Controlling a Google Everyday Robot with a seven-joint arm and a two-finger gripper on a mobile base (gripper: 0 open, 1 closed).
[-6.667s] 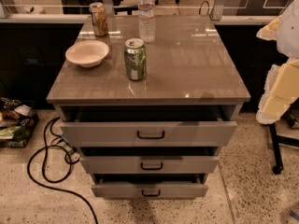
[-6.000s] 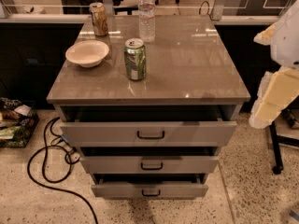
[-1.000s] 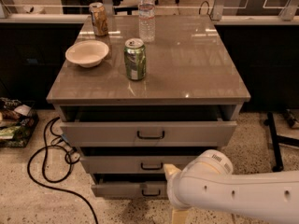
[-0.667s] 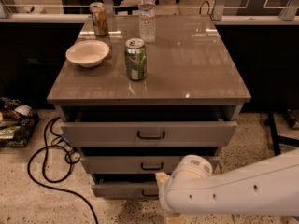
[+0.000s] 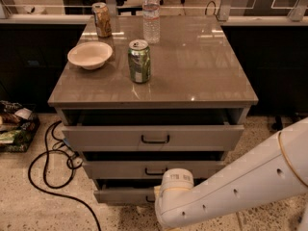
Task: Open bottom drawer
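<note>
the bottom drawer (image 5: 122, 195) sits lowest in the bench (image 5: 202, 71), a dark gap above its front. the floor (image 5: 120, 220) before its left edge is free. the end effector (image 5: 162, 194) is low at that front's middle (largely behind the white arm (image 5: 240, 186); apart or together, cannot tell). a black cable (image 5: 45, 177) loops at the left.

Hand hidden: it sits somewhere behind the end joint of the arm (image 5: 231, 186), right at the front of the bottom drawer (image 5: 122, 195). The arm covers that drawer's right half and its handle, so contact can't be confirmed. Middle drawer handle (image 5: 153, 172) is partly covered too. The arm itself is cut off by the right and bottom edges. Top drawer (image 5: 154, 137) interior is in shadow, contents unreadable. Clutter (image 5: 12, 129) at the left edge is cropped and too dim to identify. Floor cable (image 5: 30, 170) runs out the bottom edge.
</note>
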